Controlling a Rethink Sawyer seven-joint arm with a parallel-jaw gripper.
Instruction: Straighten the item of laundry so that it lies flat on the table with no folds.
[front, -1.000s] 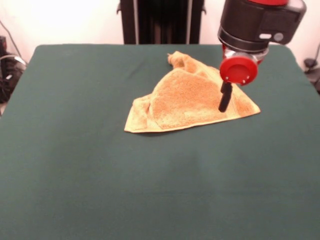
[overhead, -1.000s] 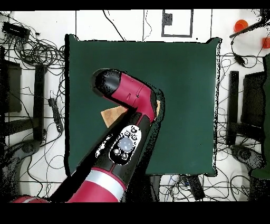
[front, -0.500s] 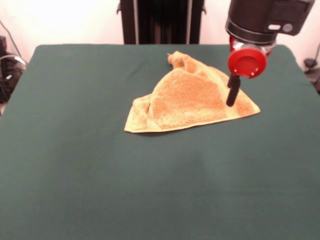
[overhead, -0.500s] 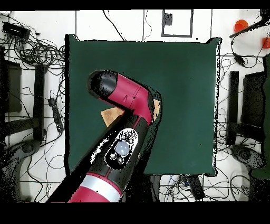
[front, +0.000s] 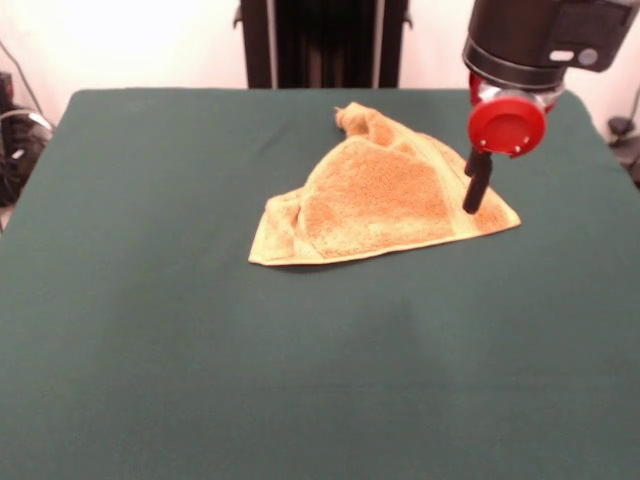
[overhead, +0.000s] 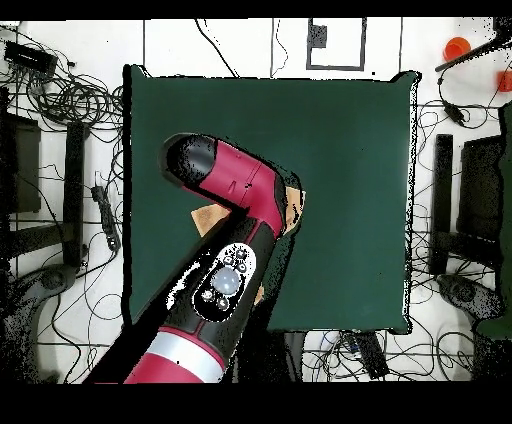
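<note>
The golden tan-orange towel (front: 370, 205) lies crumpled in a rough triangle on the dark green table (front: 200, 330), right of centre toward the far side. One flap is folded over the middle and a bunched corner points to the far edge. My gripper (front: 476, 200) hangs from the red and black arm well above the towel's right part; it shows as one black bar. In the overhead view the arm (overhead: 225, 185) covers most of the towel; only small tan patches (overhead: 208, 216) show beside it on the table (overhead: 340, 150).
The black pedestal (front: 320, 40) stands behind the table's far edge. Cables and equipment (overhead: 60, 100) lie on the floor round the table. An orange object (overhead: 457, 46) sits off the table at a corner.
My gripper has moved to the right in the front view, over the towel's right part toward its right corner, and risen slightly. The towel has not moved.
</note>
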